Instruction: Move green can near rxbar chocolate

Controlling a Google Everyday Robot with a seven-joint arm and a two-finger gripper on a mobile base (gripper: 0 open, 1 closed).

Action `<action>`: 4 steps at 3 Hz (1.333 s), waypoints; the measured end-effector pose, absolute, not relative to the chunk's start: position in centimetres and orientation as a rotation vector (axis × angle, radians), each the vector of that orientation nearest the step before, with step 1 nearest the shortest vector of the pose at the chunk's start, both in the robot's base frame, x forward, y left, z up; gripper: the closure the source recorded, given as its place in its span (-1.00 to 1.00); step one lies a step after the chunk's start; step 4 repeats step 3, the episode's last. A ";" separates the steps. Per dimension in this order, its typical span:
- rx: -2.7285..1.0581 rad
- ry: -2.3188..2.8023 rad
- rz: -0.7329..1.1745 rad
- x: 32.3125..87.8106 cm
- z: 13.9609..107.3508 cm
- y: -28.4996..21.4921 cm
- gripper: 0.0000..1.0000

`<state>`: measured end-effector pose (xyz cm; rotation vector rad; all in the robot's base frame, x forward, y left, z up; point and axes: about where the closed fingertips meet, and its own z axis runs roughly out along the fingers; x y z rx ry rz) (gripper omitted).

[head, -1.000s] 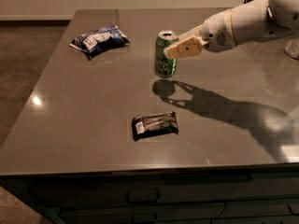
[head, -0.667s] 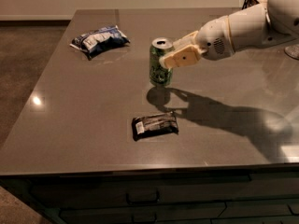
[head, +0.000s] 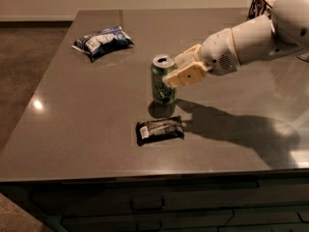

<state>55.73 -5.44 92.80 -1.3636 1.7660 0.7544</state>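
The green can [head: 162, 81] is upright near the middle of the dark table [head: 72, 129], held just behind the rxbar chocolate [head: 160, 129], a flat dark wrapper with a white end on its left. My gripper [head: 176, 69] reaches in from the right and is opening at the can's upper right side, with its tan fingers [head: 187, 75] against the can. The can's base is at or just above the tabletop, and its shadow falls right behind the bar. A small gap separates can and bar.
A blue-and-white snack bag [head: 103, 41] lies at the back left. A dark wire basket [head: 262, 4] stands at the back right corner. My white arm [head: 256, 37] spans the right side. The table's front edge runs below the bar, with drawers underneath.
My gripper has carried the green can forward and left, from the middle back of the table to a spot just behind the rxbar chocolate. The bar and the bag have not moved.
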 end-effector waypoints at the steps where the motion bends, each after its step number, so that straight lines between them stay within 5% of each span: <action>1: -1.386 1.747 0.789 55.0 91.3 -6.1 -0.25; 3: -1.384 1.725 0.844 54.7 90.1 -6.4 -1.00; 4: -1.384 1.725 0.844 54.7 90.1 -6.4 -1.00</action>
